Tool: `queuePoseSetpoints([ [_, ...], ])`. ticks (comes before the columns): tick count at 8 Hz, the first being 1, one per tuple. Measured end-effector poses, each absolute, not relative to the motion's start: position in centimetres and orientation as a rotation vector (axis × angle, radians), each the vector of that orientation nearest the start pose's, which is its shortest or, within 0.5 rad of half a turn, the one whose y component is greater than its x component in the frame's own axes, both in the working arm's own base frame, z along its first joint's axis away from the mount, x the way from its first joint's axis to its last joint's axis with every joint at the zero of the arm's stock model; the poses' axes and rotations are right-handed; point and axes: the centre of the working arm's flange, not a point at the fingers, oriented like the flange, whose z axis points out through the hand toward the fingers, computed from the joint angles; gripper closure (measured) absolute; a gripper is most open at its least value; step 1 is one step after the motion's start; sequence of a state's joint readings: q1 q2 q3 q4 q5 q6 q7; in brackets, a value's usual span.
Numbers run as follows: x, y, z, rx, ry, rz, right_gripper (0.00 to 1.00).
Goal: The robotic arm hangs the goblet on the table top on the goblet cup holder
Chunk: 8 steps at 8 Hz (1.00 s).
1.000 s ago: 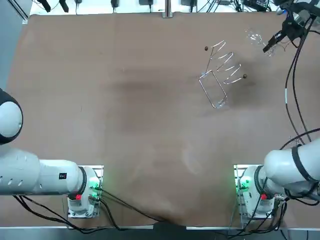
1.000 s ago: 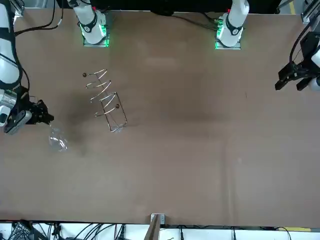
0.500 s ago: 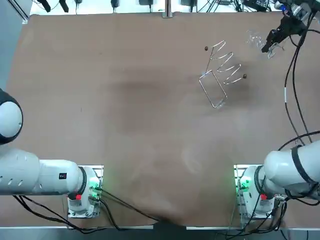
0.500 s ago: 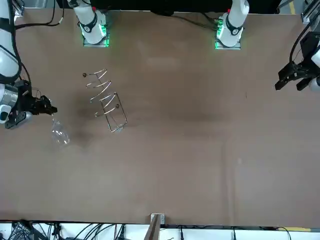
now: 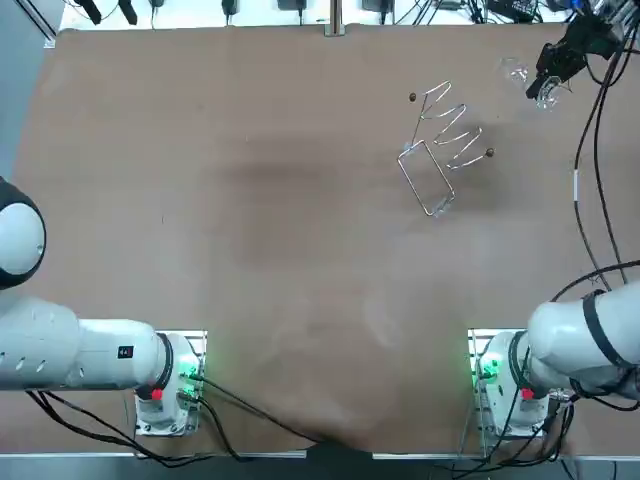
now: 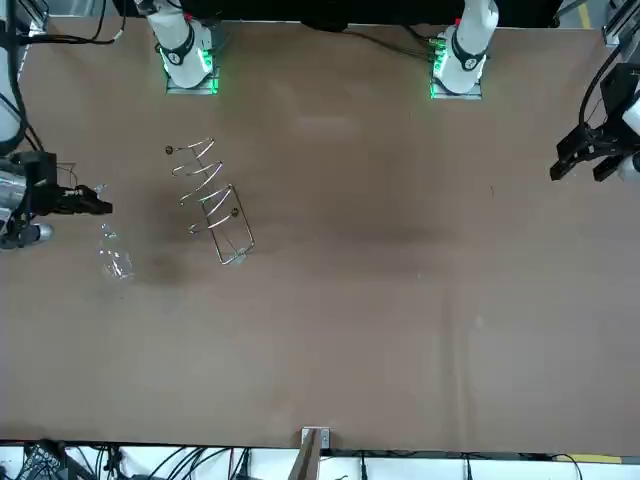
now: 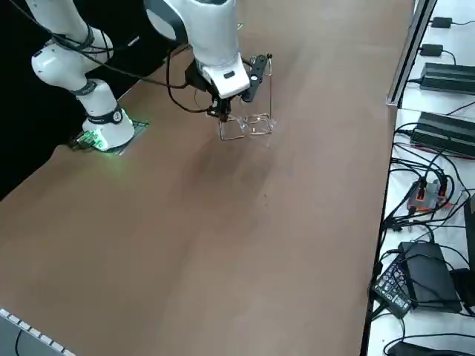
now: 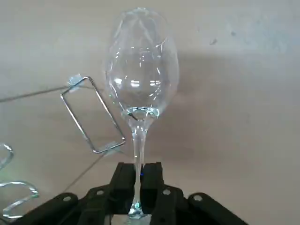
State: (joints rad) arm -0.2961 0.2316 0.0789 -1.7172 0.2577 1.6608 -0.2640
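My right gripper (image 8: 138, 187) is shut on the thin stem of a clear goblet (image 8: 140, 84), close to its foot, and the bowl points away from the fingers (image 8: 124, 183). In the top view the gripper (image 5: 550, 78) is near the far right corner, with the goblet's bowl (image 5: 516, 72) just left of it. The wire goblet holder (image 5: 445, 145) stands on the brown table a short way nearer the robot and to the left. From the front, the gripper (image 6: 92, 207) and goblet (image 6: 113, 260) are left of the holder (image 6: 212, 200). The holder's rectangular loop (image 8: 93, 117) shows behind the glass.
The table's far edge (image 5: 330, 28) and right edge run close to the gripper. Power bricks and cables (image 7: 434, 193) lie on a white bench beyond that edge. The parked left arm (image 6: 600, 150) stays at the other side. A dark cable (image 5: 590, 150) hangs from the working arm.
The right gripper has turned and shifted a little toward the far right corner, keeping hold of the goblet. The goblet's bowl has swung slightly. The holder has not moved.
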Motion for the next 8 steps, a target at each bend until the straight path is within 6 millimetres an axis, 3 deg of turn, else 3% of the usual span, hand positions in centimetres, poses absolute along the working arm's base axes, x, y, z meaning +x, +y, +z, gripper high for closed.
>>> queuePoseSetpoints([
  [2, 59.2, -9.2, 44.0, -2.762, 0.211, 0.381, 0.89],
  [4, 59.6, -7.6, 43.3, -2.689, 0.333, 0.443, 0.89],
  [8, 60.0, -6.2, 42.7, -2.513, 0.577, 0.53, 0.89],
])
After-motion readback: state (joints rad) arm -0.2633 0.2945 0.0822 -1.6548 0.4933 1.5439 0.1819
